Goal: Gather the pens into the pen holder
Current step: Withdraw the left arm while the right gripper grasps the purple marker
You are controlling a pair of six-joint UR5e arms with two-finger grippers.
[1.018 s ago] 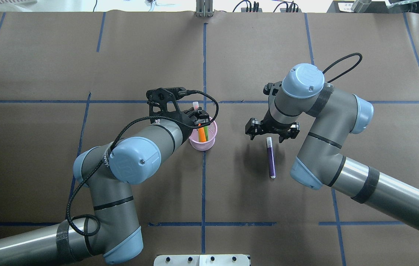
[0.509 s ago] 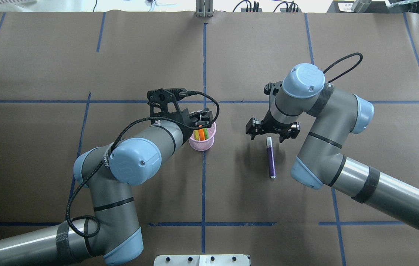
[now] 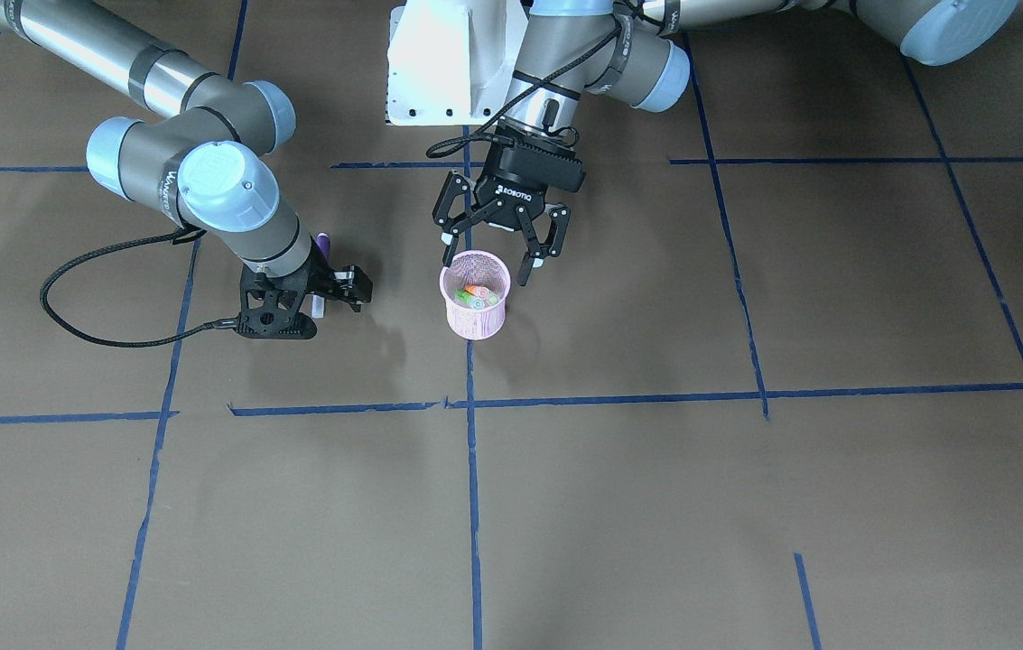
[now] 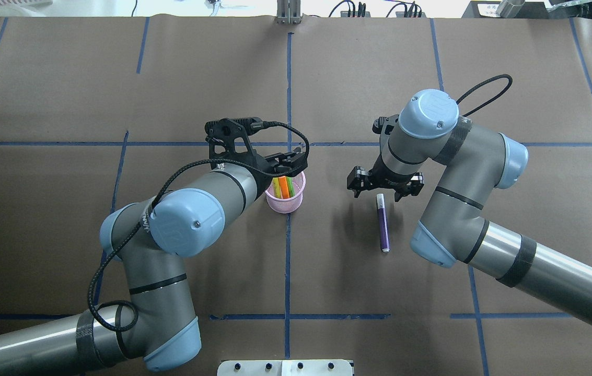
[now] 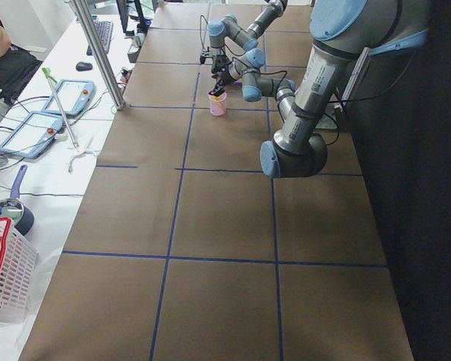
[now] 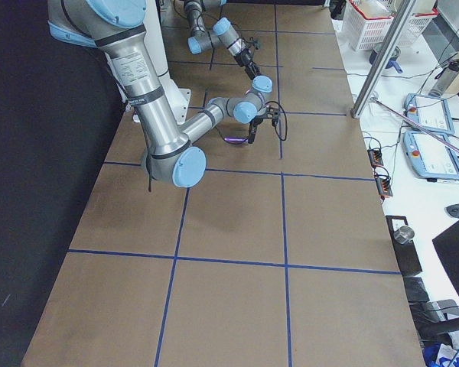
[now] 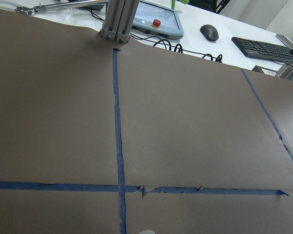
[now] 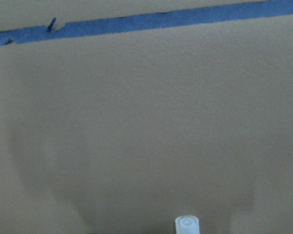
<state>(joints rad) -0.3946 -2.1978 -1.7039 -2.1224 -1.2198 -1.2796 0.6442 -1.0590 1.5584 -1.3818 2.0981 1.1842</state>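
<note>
The pink mesh pen holder point(image 3: 475, 311) stands near the table's centre line, also in the overhead view point(image 4: 286, 202). An orange pen point(image 4: 283, 187) and a green pen point(image 4: 291, 184) stand inside it, their tops showing in the front view point(image 3: 477, 294). My left gripper point(image 3: 493, 246) is open and empty, fingers spread just above the holder's rim on the robot's side. The purple pen point(image 4: 382, 222) lies flat on the table to the holder's right. My right gripper point(image 4: 378, 190) is open and low, straddling the pen's pale cap end point(image 8: 187, 225).
The white robot base point(image 3: 448, 63) is at the table's near edge. Blue tape lines point(image 4: 288, 94) cross the brown table cover. A black cable point(image 4: 484, 86) loops behind the right wrist. Teach pendants and a white basket lie on the side bench point(image 5: 52, 113).
The pale cap that stood up through my left gripper a second ago has dropped into the holder. The left wrist has risen slightly. The right arm has not moved.
</note>
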